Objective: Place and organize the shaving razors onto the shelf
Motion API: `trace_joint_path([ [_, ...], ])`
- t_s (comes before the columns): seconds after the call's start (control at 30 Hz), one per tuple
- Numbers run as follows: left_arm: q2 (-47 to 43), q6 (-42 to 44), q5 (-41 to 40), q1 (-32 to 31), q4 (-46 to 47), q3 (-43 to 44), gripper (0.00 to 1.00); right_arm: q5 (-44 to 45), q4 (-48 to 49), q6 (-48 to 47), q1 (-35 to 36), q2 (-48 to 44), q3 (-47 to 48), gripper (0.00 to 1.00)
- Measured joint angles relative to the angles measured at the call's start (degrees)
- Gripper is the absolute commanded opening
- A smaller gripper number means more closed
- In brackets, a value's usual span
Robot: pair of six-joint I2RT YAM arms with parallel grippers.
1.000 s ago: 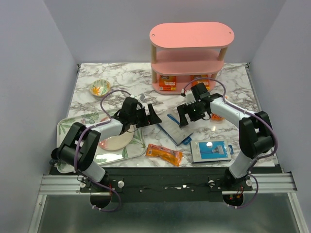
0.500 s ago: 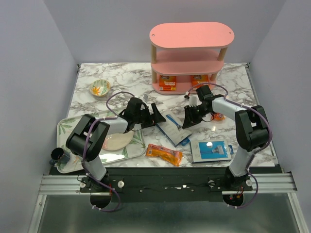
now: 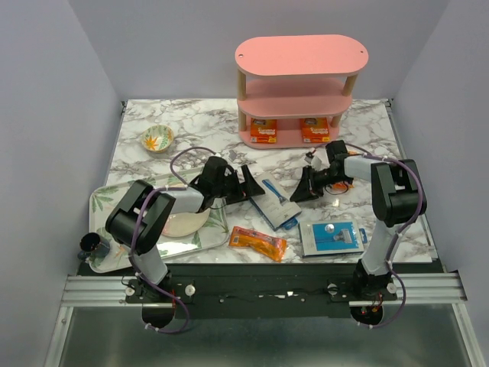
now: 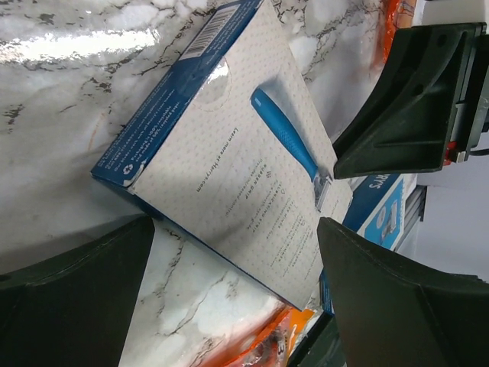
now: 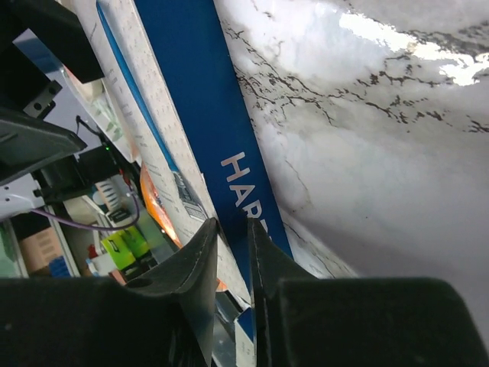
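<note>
**Two claws, one razor card: this could get crowded!**
The blue razor card (image 3: 273,200) lies flat on the marble surface (image 3: 199,126), well in front of the shelf (image 3: 302,55), and both arms reach for it low and nearly level from opposite sides. The left claw (image 3: 250,185) has its fingers spread wide, straddling one end. The right claw (image 3: 299,191) has its fingers drawn almost together at the opposite edge; whether they nip it, I can't tell. The danger as I see it is that a flat card offers little bite, so a nudge could skid it away, or the claws could knock together. Two orange packets (image 3: 263,130) sit on the shelf's bottom tier.
</note>
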Motion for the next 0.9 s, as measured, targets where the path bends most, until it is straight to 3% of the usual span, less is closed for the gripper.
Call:
trace_joint_path([
  [0.53,1.88,-2.27,-0.94,-3.21,3.76,-0.11,0.97,-3.52,5.95,9.09,-3.56,-0.09,-4.92,0.01],
  [0.63,4.57,-3.85,-0.83,-3.67,6.38,1.66,0.87,-4.9,7.04,10.36,-4.33,-0.09,-6.16,0.01],
  [0.73,6.19,-4.5,-0.87,-3.96,6.78,3.08,0.67,-5.05,7.17,10.64,-4.63,-0.07,-6.19,0.01],
  [0.77,6.38,-4.44,-0.9,-4.02,6.49,3.43,0.55,-5.05,7.15,10.67,-4.68,-0.04,-6.12,0.01],
  [0.87,7.23,-5.27,-0.85,-4.09,5.97,4.09,0.46,-5.03,6.36,10.29,-4.72,0.22,-5.46,0.21],
  [0.9,7.3,-5.9,-0.81,-4.09,6.01,4.63,0.45,-4.83,5.7,10.03,-4.74,0.22,-5.11,0.34],
])
